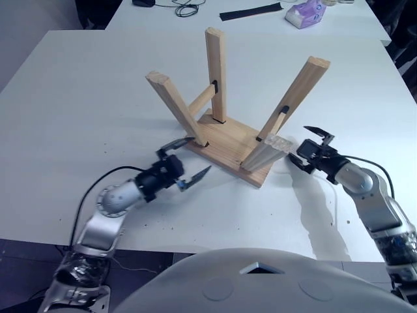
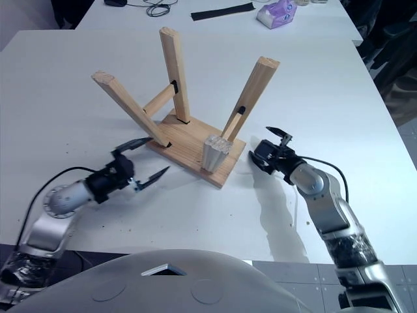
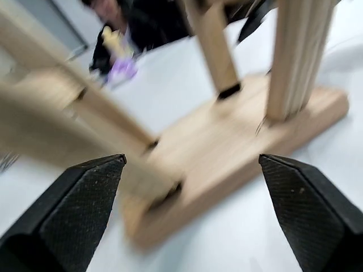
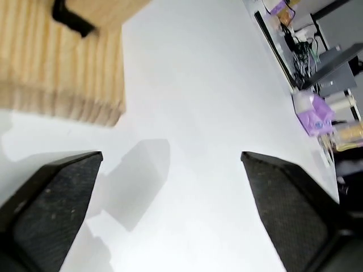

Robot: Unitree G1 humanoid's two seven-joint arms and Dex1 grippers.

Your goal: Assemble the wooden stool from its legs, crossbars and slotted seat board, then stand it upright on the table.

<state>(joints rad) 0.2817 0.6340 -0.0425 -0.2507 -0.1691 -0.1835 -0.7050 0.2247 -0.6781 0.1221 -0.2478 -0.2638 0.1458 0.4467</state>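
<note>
Wide open and empty, left fingers point(image 3: 85, 209) and right fingers point(image 4: 54, 212) flank the upside-down stool point(image 1: 227, 142).

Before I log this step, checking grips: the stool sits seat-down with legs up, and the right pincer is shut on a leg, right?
No: the right pincer is open and empty, beside the stool; the right wrist view shows it.

The legs point(image 3: 62, 107) are blurred and cut off in the left wrist view; a cropped wooden piece point(image 4: 57, 62) cannot be told as leg or board
</note>
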